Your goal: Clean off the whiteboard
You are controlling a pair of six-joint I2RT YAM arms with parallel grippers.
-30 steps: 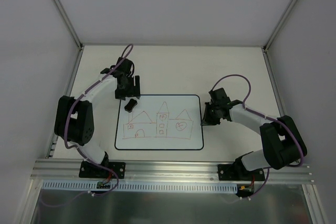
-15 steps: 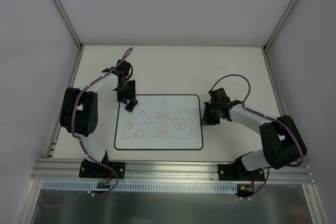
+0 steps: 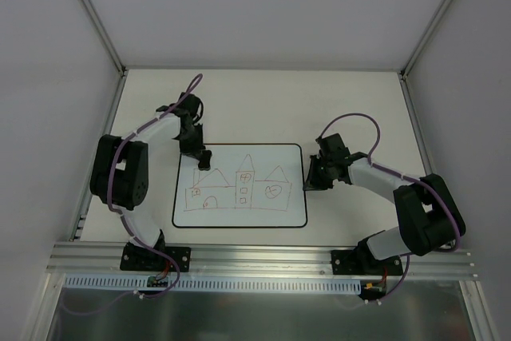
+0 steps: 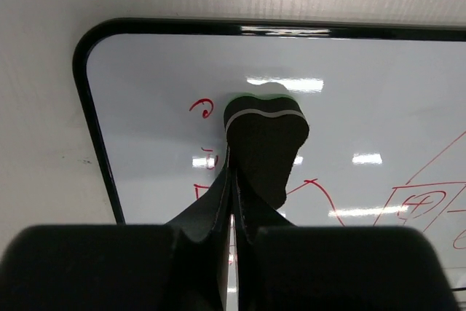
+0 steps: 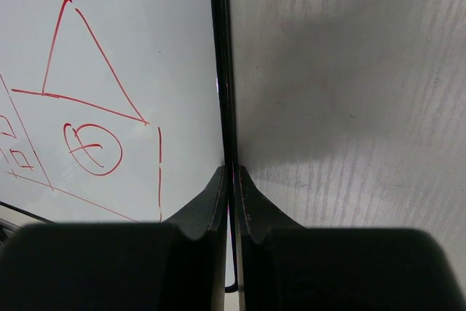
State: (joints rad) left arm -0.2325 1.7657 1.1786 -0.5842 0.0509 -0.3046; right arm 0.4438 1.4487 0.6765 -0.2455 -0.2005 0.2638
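Left hand (image 3: 202, 156), right hand (image 3: 307, 181) at whiteboard (image 3: 239, 215) edges; apparently free table (image 3: 263, 109) behind.

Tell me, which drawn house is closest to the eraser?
The left house with the arched door: the eraser at the left pincer's tips sits by its roof. The tall middle house and round-window house are farther right.

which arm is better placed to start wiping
Left. The left gripper is shut, empty, right at the eraser at the whiteboard's far-left corner, beside the red drawing. The right gripper, shut, holds nothing at the board's right edge.
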